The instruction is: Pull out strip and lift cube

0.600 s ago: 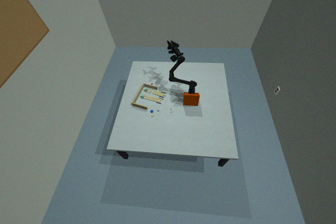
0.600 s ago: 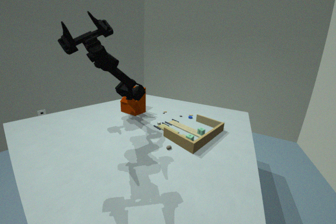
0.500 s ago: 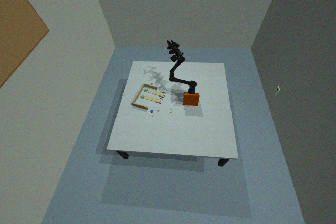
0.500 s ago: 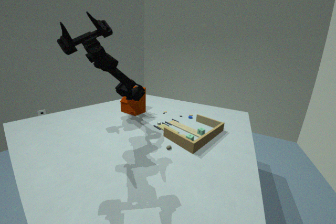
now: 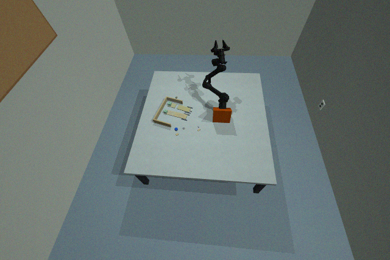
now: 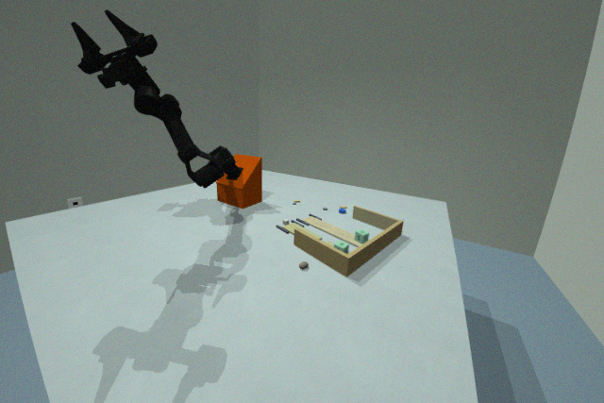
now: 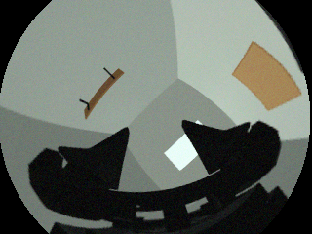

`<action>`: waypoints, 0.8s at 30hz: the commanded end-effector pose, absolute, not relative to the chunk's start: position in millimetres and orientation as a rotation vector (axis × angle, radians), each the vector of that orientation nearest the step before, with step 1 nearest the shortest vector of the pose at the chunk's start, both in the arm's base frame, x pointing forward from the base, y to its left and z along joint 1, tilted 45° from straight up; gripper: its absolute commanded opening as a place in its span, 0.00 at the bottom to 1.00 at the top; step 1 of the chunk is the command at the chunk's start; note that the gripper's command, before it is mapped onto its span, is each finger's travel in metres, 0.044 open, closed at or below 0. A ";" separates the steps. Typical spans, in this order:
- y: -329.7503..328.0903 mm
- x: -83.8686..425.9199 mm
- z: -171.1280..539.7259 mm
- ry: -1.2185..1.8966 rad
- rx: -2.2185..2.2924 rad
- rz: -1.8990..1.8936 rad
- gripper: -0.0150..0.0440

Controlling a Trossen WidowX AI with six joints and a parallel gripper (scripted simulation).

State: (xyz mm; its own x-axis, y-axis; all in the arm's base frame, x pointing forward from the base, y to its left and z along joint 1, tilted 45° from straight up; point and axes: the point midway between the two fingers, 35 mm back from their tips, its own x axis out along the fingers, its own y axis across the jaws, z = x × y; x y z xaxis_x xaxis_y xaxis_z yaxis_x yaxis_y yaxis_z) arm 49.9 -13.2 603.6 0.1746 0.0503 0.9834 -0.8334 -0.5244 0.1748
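Note:
My gripper [image 5: 219, 41] [image 6: 90, 17] [image 7: 155, 126] is open and empty, raised high above the table and pointing up, far from the strips. A long pale strip [image 5: 177, 114] [image 6: 331, 228] lies in one piece, with a green cube [image 5: 165, 111] [image 6: 361, 236] at its far end. Beside it a second strip is split by a gap into a longer piece [image 5: 184, 108] and a short piece [image 5: 173, 105]. Another green cube [image 5: 169, 103] [image 6: 341, 245] sits at that short piece's end. Marks on the cubes are too small to read.
A low wooden wall [image 5: 159, 109] [image 6: 376, 246] surrounds the cube ends on three sides, open toward the orange base block [image 5: 222, 115] [image 6: 251, 184]. Dark rails flank the strips' outer ends. A blue disc [image 5: 175, 129] [image 6: 342, 210], a brown pebble [image 6: 303, 265] and small bits lie outside.

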 end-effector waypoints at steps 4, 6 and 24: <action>65.8 -4.4 590.5 -0.747 1.303 1.442 0.93; 90.1 -11.8 583.0 -0.740 1.199 1.419 0.93; 277.1 69.8 446.8 -0.509 0.328 0.975 0.93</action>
